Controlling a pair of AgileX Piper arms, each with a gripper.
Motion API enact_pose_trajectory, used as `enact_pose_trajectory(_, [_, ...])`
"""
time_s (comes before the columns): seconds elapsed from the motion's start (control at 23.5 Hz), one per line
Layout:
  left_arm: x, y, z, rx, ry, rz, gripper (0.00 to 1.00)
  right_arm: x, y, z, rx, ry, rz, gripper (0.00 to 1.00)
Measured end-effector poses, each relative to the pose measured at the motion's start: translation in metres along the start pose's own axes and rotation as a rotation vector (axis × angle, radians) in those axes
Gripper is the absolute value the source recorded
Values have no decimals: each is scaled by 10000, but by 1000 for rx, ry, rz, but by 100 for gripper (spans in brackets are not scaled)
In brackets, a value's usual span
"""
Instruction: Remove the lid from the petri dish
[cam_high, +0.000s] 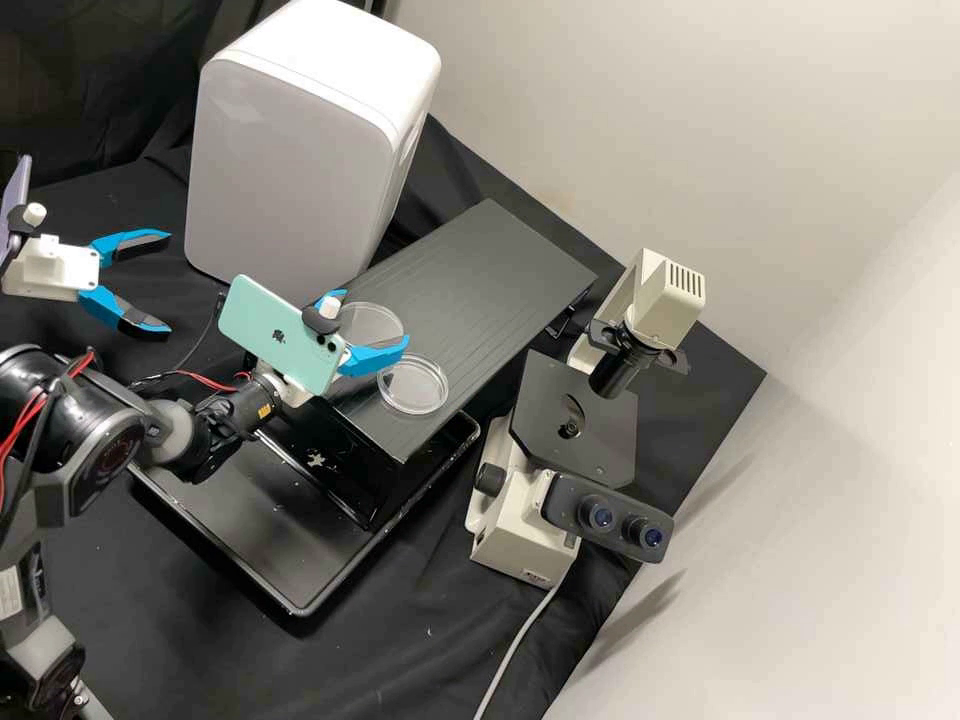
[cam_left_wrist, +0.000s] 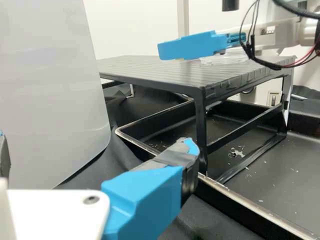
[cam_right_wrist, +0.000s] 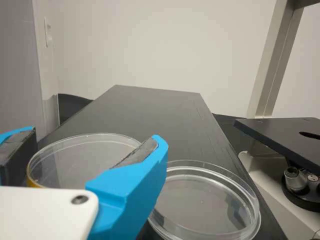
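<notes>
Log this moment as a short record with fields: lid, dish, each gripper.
lid: clear round plastic lid, off the dish, held in the right gripper
dish: clear round petri dish base, uncovered, on the black ribbed shelf
right gripper: shut on the lid, above the shelf
left gripper: open, empty, beside the white box

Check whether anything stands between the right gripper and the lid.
Nothing visible does: the right gripper has the lid between its fingers, beside the open petri dish on the black shelf.
</notes>
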Motion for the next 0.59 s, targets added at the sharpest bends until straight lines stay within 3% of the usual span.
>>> enact_pose_trajectory(0.3, [0,0,0,0,0,0,100,8,-32,21,-3,-9,-13,0])
enact_pose_trajectory(0.34, [0,0,0,0,0,0,100,8,-32,21,-3,-9,-13,100])
enact_pose_trajectory(0.59, [0,0,0,0,0,0,100,8,-32,21,-5,-9,-13,100])
